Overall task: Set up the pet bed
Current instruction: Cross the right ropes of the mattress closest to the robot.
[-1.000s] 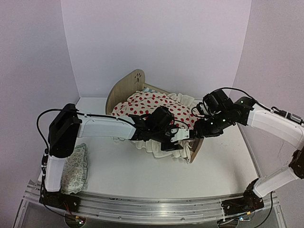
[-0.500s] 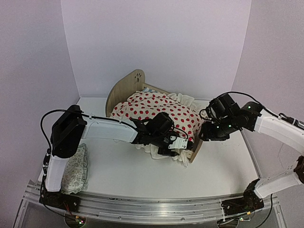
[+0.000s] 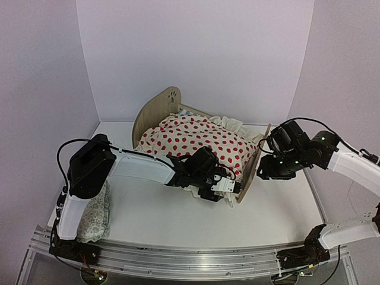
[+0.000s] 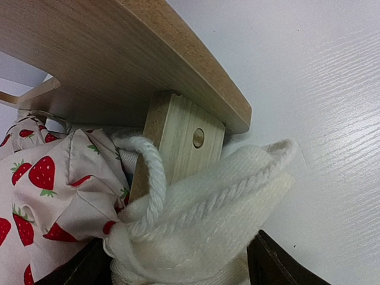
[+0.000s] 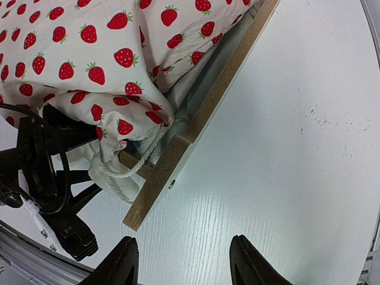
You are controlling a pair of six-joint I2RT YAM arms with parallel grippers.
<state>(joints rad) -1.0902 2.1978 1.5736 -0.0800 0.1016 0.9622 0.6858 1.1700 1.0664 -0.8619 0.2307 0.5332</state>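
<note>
Plywood paw-print pet bed [image 3: 155,113] looks light, stiff, best held by its footboard [image 3: 254,163]; right gripper [image 5: 184,243] fingers spread empty, left gripper [image 4: 175,267] fingers spread astride cream strawberry blanket [image 3: 196,136]

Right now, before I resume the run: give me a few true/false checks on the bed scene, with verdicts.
1. The right gripper is open over bare table, nothing between its fingers. True.
2. The strawberry-print blanket lies flat on the table beside the bed. False: it is draped over the pet bed.
3. The pillow sits against the headboard. False: it lies on the table by the left arm's base.
4. The headboard has a paw-print cutout. True.
5. The left gripper is at the footboard's near corner, with white knit trim between its fingers. True.
</note>
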